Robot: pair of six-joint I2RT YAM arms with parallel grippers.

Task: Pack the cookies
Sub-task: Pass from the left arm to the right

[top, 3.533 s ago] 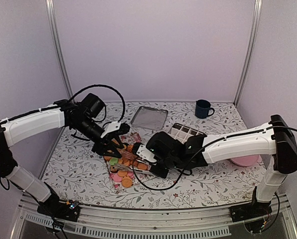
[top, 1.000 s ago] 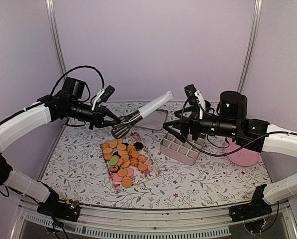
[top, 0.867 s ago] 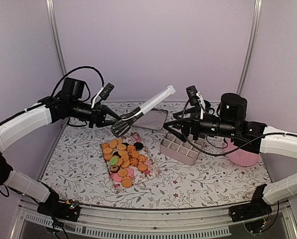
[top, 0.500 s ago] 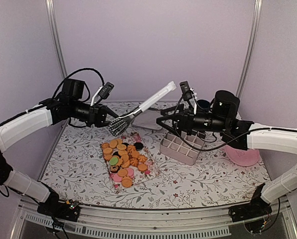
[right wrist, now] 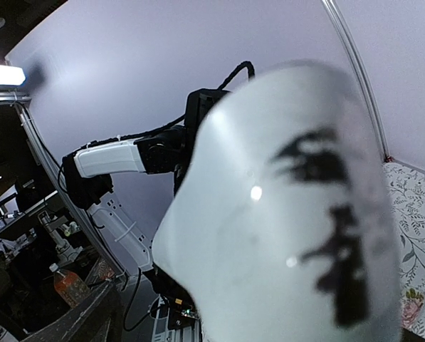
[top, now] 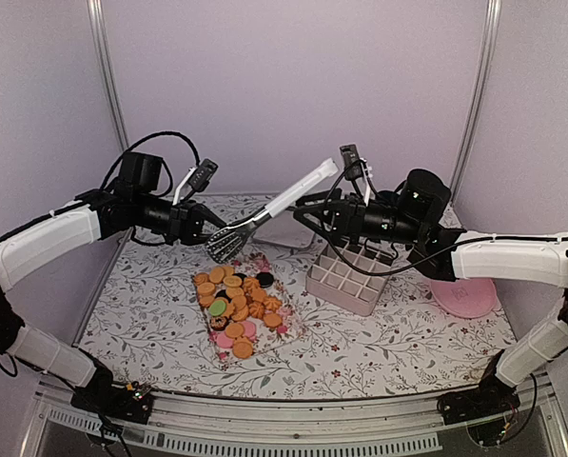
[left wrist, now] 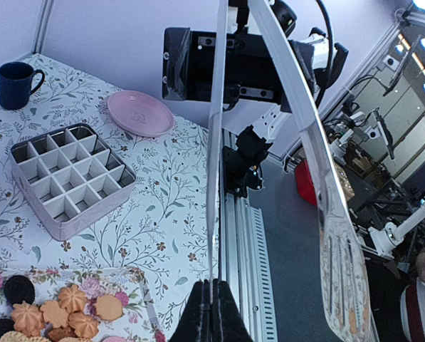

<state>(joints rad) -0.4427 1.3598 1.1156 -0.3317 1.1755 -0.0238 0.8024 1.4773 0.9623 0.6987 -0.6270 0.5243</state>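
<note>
well above the bench (top: pixel 398 343), both arms reach inward from the sides and meet over its far middle. the left arm (top: pixel 55 236) stretches almost level from the left wall, wrist turned toward the centre. the left pincer (top: pixel 207 231) is clamped tight on one blade of the tongs (top: pixel 274 205), close to their slotted head; in its wrist view the dark fingertips (left wrist: pixel 210 313) are pressed together with that blade rising edge-on out of them. the tongs slant up and to the right, head low, white handle end high.

the right arm (top: pixel 493 257) runs in from the right, forearm level. the right pincer (top: pixel 307 209) stands wide beside the handle end. the handle fills its wrist view (right wrist: pixel 283 214), blurred and close; whether it touches a finger i cannot tell.

the cookies (top: pixel 236 305) lie heaped on a flowered mat (top: pixel 288 328) on the bench, below the tongs' head and apart from it. mostly orange, a few dark, pink, one green.

a grid box (top: pixel 345 281) sits just right of the mat, a thin strip of bare bench between them. a pink plate (top: pixel 464 297) lies near the right edge, a dark mug (left wrist: pixel 13 75) at the far side. bare bench runs along the near edge in front of the mat and box, and to the mat's left.
</note>
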